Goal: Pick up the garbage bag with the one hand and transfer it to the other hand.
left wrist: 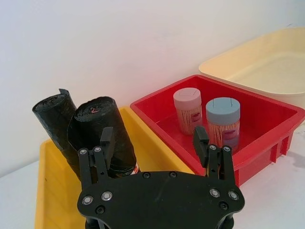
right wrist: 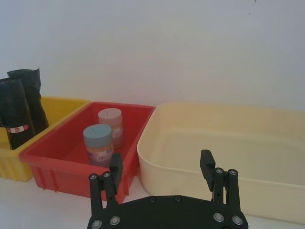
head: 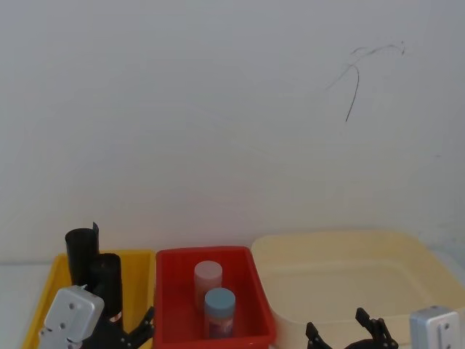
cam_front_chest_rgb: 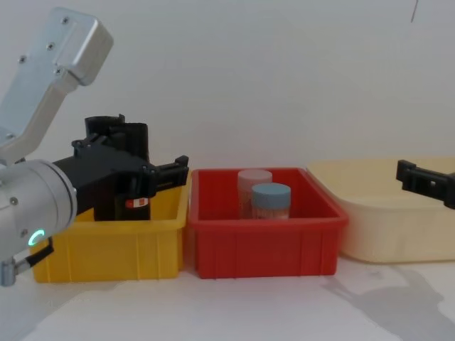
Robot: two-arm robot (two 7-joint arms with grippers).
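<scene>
- My left gripper (left wrist: 152, 136) hangs at the lower left of the head view, over the near end of the yellow bin (head: 136, 269). Its fingers are spread wide and grip nothing.
- The garbage bag (left wrist: 97, 126) stands upright in that bin, at the left of the chest view, with a red-and-white label band low on its side.
- The bag is just ahead of my left fingers. In the left wrist view one finger (left wrist: 106, 143) overlaps the roll, and I cannot tell whether it touches.
- A slimmer roll (left wrist: 51, 112), with a loose flap at its top, stands close against the bag on its far side.
- My right gripper (right wrist: 161, 160) sits at the lower right of the head view, at the near edge of the cream tub (right wrist: 267, 143). Its fingers are parted and empty.
- The red bin (cam_front_chest_rgb: 263, 249) stands between the yellow bin and the tub, at the centre of the chest view.
- It holds two jars: the blue-capped jar (head: 219, 302) stands in front and the pink-capped jar (head: 208, 275) just behind it.
- All three containers rest in a row on a white table (cam_front_chest_rgb: 249, 305) before a plain white wall (head: 218, 109).
</scene>
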